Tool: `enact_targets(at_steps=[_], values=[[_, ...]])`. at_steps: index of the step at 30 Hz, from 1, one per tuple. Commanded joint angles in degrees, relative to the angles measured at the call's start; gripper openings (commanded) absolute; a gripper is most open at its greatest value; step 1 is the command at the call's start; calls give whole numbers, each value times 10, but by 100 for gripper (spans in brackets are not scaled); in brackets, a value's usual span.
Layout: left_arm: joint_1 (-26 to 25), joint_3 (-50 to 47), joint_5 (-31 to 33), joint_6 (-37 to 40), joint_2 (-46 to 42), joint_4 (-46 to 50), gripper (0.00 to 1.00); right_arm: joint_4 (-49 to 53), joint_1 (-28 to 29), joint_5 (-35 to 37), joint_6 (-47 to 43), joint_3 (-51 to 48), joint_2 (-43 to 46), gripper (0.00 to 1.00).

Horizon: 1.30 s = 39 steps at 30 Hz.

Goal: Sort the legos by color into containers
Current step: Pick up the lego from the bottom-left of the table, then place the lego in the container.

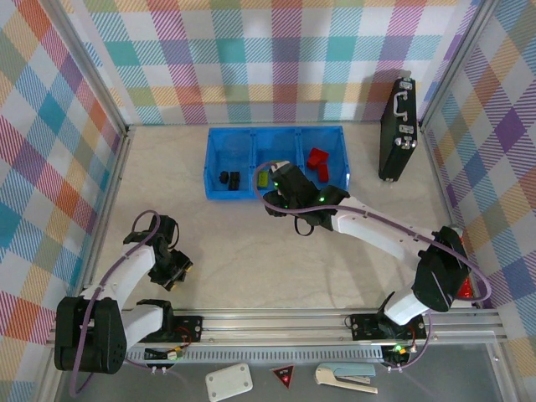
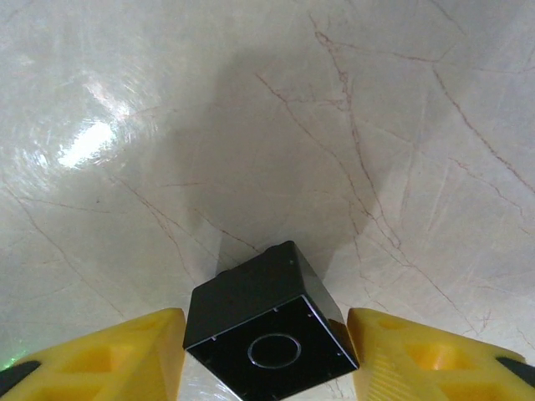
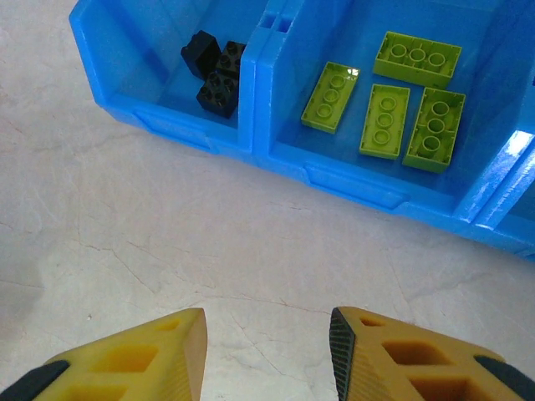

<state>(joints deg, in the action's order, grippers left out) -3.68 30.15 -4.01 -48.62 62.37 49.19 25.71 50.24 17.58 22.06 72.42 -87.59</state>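
Observation:
A black lego cube (image 2: pixel 266 294) lies tipped on the marble table, hollow underside toward the camera, and my left gripper (image 2: pixel 266 334) is closing on it, one yellow finger (image 2: pixel 142 351) at each side. From above, that left gripper (image 1: pixel 172 272) sits low at the near left. My right gripper (image 3: pixel 267 342) is open and holds nothing, hovering over bare table just before the front wall of the blue tray (image 3: pixel 351 180); overhead, my right gripper (image 1: pixel 280 174) is at the blue tray's (image 1: pixel 276 131) front edge. Black legos (image 3: pixel 216 71) fill the left container, green legos (image 3: pixel 393 109) the middle, red legos (image 1: pixel 316 161) the right.
A black upright case (image 1: pixel 398 126) stands at the back right near the tray's end. Plaid walls close in the table on three sides. A metal rail (image 1: pixel 276 322) runs along the near edge, with a white plate (image 1: pixel 228 382) and a red triangle sign (image 1: pixel 283 376) beyond it.

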Motion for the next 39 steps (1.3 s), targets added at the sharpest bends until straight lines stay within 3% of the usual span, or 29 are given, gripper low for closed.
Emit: enact_targets(at_steps=[1,18,31,39], values=[[-4,-1,-7,-6,-12,5,50,-9,3,6,10,-6,20,45],[-5,37,-30,23,-3,1,39,-2,3,12,8,-11,35,45],[-26,154,-65,168,90,-11,34,36,3,46,13,-37,82,45],[-66,274,-33,268,183,20,31,75,4,81,26,-70,132,45]])
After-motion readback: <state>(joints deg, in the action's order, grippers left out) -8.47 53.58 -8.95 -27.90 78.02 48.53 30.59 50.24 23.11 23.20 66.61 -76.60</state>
